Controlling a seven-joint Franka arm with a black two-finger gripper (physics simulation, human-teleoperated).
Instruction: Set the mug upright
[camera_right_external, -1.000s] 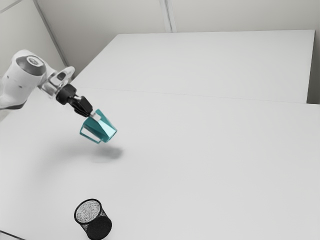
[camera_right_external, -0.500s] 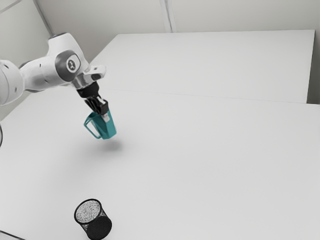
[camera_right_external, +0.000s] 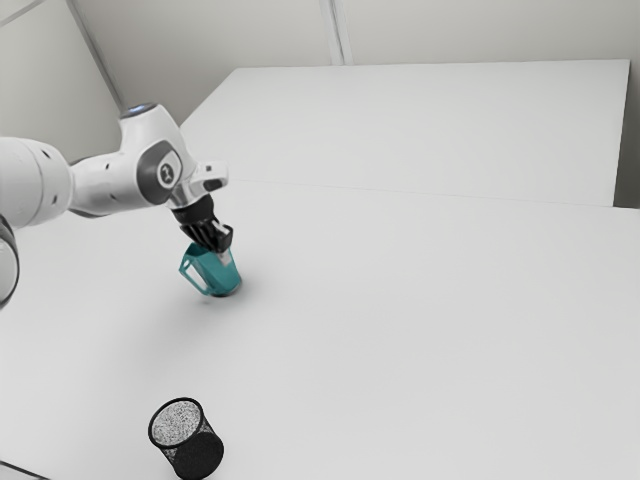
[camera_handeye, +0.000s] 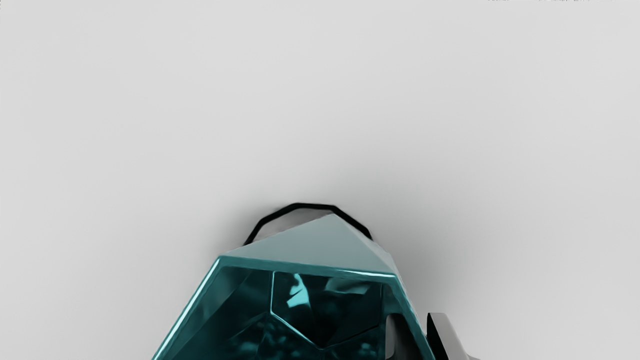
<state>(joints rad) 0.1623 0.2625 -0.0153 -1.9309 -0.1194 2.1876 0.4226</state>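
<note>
White table (camera_right_external: 430, 320) spreads across most of the exterior view, with a thin seam running over it toward the back and pale walls (camera_right_external: 220, 35) behind. The white and grey arm (camera_right_external: 105, 185) reaches in over it from the exterior view's left. Well apart from the arm, near the table's front, is a black mesh cup (camera_right_external: 200, 455) with its round mouth showing.

The teal mug (camera_right_external: 217, 277) is below the hand, mouth upward and somewhat tilted, its handle toward the exterior view's left. Its bottom is close to the table; whether it touches, I cannot tell. In the wrist view the open mouth shows, with the black edge of the base beyond the rim.

The black gripper (camera_right_external: 224, 257) has its jaws closed on the mug's wall, a narrow pinch: one finger inside the mouth, the other finger (camera_handeye: 448, 340) against the outside.
</note>
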